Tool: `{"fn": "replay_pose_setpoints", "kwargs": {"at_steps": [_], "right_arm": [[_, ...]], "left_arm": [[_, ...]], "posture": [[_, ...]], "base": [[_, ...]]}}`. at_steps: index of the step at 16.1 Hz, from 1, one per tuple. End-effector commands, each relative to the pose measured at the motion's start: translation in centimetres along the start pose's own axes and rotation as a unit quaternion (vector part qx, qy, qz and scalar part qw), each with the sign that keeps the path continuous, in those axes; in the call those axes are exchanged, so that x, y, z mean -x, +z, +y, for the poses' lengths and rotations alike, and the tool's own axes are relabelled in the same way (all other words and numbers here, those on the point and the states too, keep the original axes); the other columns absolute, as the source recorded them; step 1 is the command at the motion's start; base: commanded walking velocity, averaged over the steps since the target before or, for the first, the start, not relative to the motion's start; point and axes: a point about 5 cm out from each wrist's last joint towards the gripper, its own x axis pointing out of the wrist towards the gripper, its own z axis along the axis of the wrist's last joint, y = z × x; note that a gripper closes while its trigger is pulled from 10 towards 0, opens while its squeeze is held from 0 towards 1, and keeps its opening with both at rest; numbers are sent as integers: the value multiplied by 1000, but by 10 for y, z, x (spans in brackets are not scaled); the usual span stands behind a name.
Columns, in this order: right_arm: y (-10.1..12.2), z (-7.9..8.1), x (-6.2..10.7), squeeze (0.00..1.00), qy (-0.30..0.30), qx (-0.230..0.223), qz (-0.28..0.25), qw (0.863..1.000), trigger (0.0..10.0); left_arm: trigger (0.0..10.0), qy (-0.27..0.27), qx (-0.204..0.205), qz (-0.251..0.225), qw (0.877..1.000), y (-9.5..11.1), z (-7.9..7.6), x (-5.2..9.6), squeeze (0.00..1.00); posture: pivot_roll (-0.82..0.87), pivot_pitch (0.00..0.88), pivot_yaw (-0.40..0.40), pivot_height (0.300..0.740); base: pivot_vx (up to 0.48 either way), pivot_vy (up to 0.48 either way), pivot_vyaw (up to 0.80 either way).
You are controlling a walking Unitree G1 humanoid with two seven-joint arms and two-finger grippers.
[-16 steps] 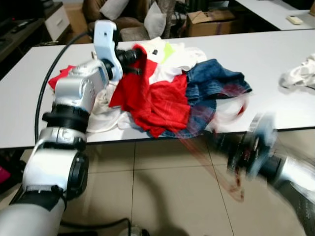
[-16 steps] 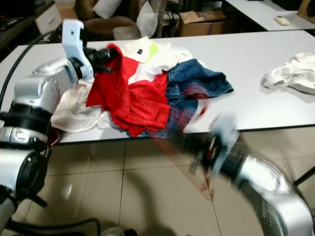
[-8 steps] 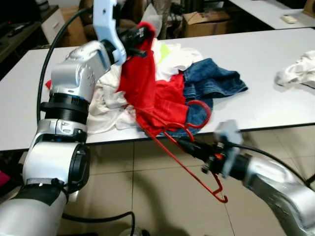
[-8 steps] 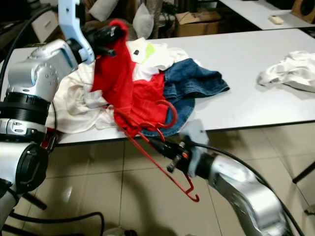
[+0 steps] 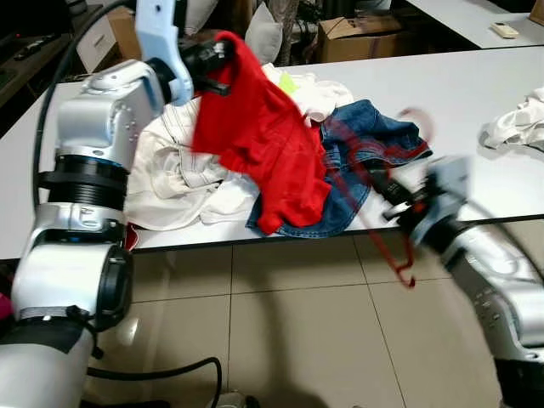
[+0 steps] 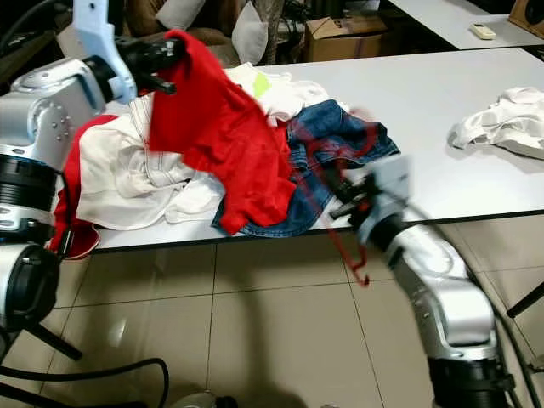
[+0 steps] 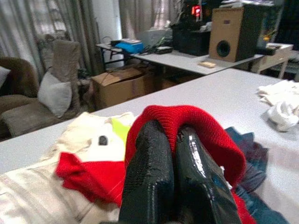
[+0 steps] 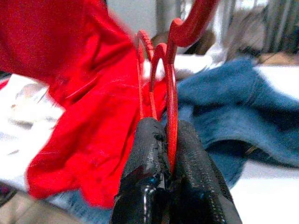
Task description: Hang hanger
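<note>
My left gripper [image 5: 223, 61] is shut on a red garment [image 5: 268, 144] and holds it lifted above the clothes pile at the table's left; its fingers [image 7: 154, 172] pinch a fold of the red cloth [image 7: 196, 126]. My right gripper [image 5: 393, 189] is shut on a red wire hanger [image 5: 378, 183], blurred by motion, at the table's front edge just right of the hanging garment. Seen from the right wrist, the hanger [image 8: 170, 70] rises from between the fingers [image 8: 191, 163] toward the red garment [image 8: 70, 93].
The white table [image 5: 459, 93] holds a pile with white clothes [image 5: 183, 174] and blue jeans [image 5: 365, 140], and a white cloth [image 5: 518, 127] lies at the far right. A cardboard box [image 5: 361, 34] and cushioned chairs stand behind. Tiled floor [image 5: 289, 340] lies in front.
My right gripper has swung the hanger forward, toward the table, at about the same height. My left gripper has lifted the red garment further and spread it.
</note>
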Motion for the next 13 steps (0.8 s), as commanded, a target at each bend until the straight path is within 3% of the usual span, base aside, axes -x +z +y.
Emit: {"fn": "replay_pose_setpoints", "kwargs": {"at_steps": [1,3,7,11,12,13], "right_arm": [[7,-10,1,0,-21,0,-22,1000,10000],[6,-6,3,0,12,15,-22,1000,10000],[9,40,12,0,162,-2,-39,986,10000],[4,61,21,0,229,-16,-26,973,10000],[2,64,20,0,233,-21,-24,972,10000],[-1,69,17,0,233,-34,-22,972,10000]], "left_arm": [[0,8,-8,5,1000,1,4,3,0],[0,-13,-2,20,1000,-4,-2,2,0],[0,-27,23,30,999,-15,-13,-7,0],[0,-13,65,19,998,-16,-13,-11,0],[0,-29,91,14,995,-16,-19,-13,0],[0,-68,178,3,982,-18,-33,-16,0]], "posture": [[-172,0,123,740],[-169,0,126,740],[-173,0,134,740],[-174,0,136,740],[-176,0,140,740],[-173,0,139,740]], "base": [[0,0,0],[0,0,0],[0,0,0],[0,0,0],[0,0,0],[0,0,0]]}}
